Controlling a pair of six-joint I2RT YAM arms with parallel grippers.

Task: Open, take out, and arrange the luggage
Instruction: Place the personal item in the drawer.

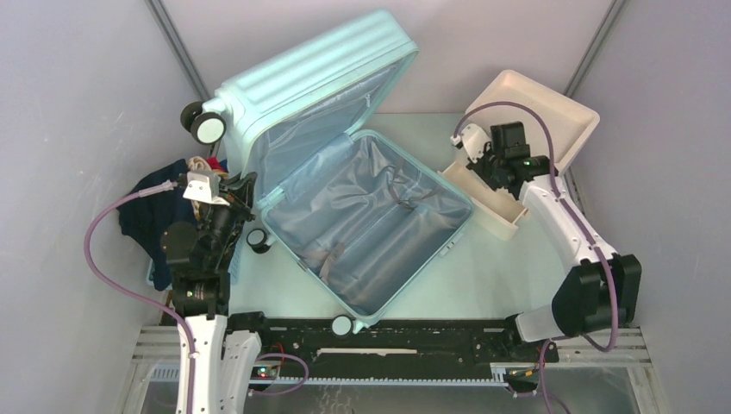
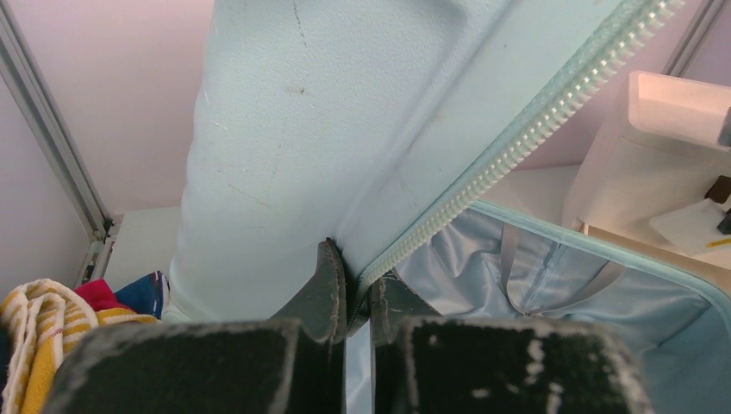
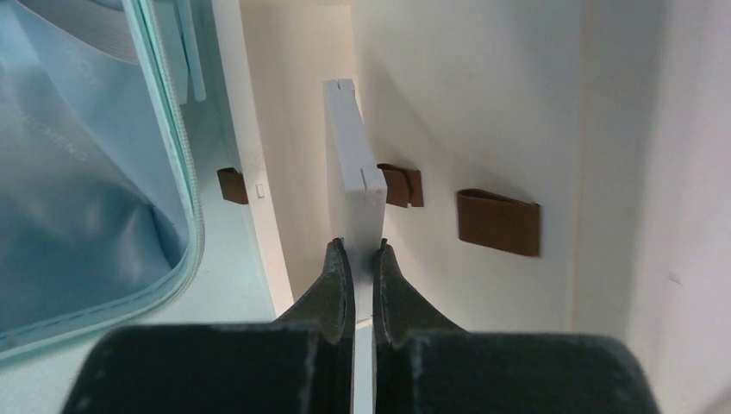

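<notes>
Luggage (image 1: 371,216) sits spread open at the middle of the table (image 1: 509,267). Its ribbed lid (image 1: 302,86) is propped up toward 11 o'clock, and the lined base lies flat toward 5 o'clock. One wheel (image 1: 207,127) sticks out at the lid's 9 o'clock corner. The left gripper (image 2: 358,297) is at the lid's edge on the 9 o'clock side; in the left wrist view its fingers (image 2: 323,285) pinch the rim just beside the zip teeth (image 2: 534,129), one on the outer shell and one on the lining side. A heap of clothes (image 1: 151,216) lies behind that arm at 9 o'clock, well clear of the open base. At 2 o'clock a cream box (image 1: 539,103) stands touching the base's rim. The right gripper (image 3: 360,259) reaches into the box, its fingers clamped on the near end of a thin white panel (image 3: 353,147) that stands on edge. Brown tabs (image 3: 498,222) show on the box wall just beside the panel.
</notes>
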